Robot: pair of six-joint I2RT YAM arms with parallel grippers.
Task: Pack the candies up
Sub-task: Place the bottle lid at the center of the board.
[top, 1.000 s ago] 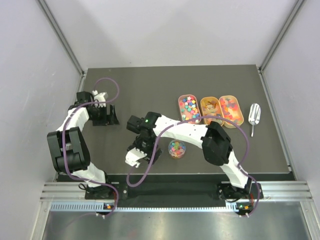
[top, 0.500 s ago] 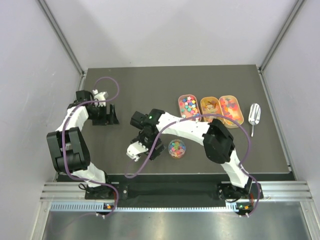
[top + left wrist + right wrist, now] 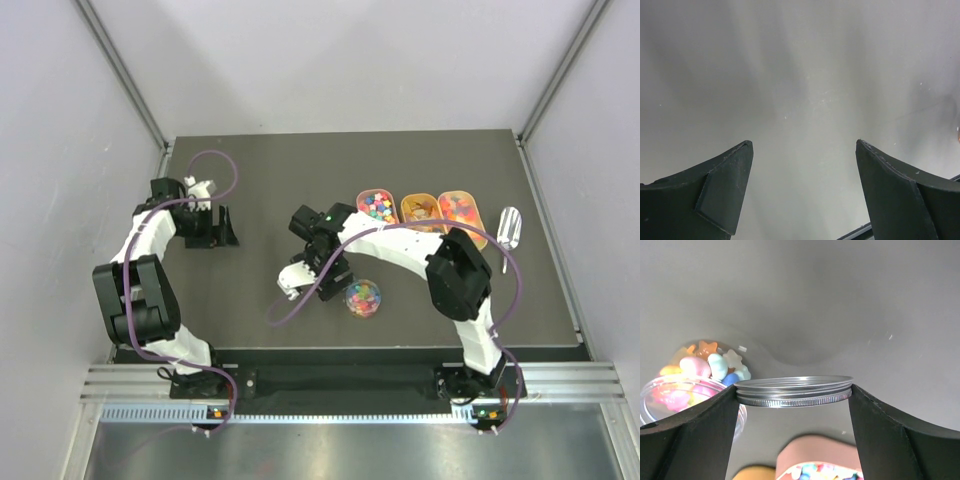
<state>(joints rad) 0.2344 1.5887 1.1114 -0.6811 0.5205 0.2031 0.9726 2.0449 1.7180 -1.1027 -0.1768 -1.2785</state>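
Candies (image 3: 363, 296) fill a small round clear jar (image 3: 362, 299) near the table's front middle. More candies (image 3: 376, 207) lie in three oval trays behind it. My right gripper (image 3: 322, 278) hovers just left of the jar, shut on the silver lid (image 3: 794, 391), which it holds nearly on edge by its rim. In the right wrist view the jar (image 3: 670, 400) with its candies (image 3: 710, 365) sits left of the right gripper (image 3: 794, 389). My left gripper (image 3: 222, 228) rests at the table's left. In its own view the left gripper (image 3: 802, 145) is open with nothing between its fingers.
Three oval trays (image 3: 378, 225) (image 3: 404, 208) (image 3: 479, 219) stand side by side at the right. A metal scoop (image 3: 508, 235) lies right of them. In the right wrist view a pink tray (image 3: 820, 455) shows blurred below the lid.
My right gripper has carried the lid to the right and a little away from the front edge, ending close beside the jar. The left arm has not moved.
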